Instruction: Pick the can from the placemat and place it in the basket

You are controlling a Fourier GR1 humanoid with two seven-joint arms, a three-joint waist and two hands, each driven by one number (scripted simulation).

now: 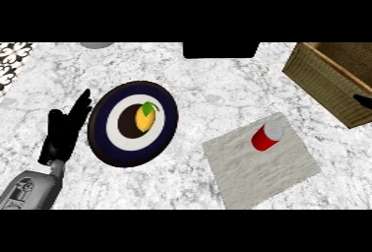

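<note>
From the head view, the sole view on offer: can (266, 136) red with a pale top, standing on the placemat (254, 170), toward the mat's far corner, the corner nearest the basket (323, 74); seemingly upright, though hard to rule out a slight lean from so steep an angle. No hand on it, none near it. Basket at the upper right of the tabletop (218, 93), woven, brown, open at the top, apart from the mat with a strip of bare marble between; inside only partly in view, with no can visible there. Left hand (65, 129) at the view's left, just beside a dark plate (100, 133), open and flat, pointing up, holding nothing, resting rather than working. Right hand (363, 102) showing only as a black sliver at the right edge, in front of the basket's near wall; open or closed, impossible to tell. On the plate, a yellow fruit (145, 120) with a green leaf, no part of the job. Judged from all this: 0 of 2 steps done. Not yet grasped, not yet lifted, not yet carried. Left to do: reach to the can, most likely with the right hand as the nearer of the 2, close round its side, lift clear of the mat, cross the gap, lower over the rim into the basket, release.
</note>
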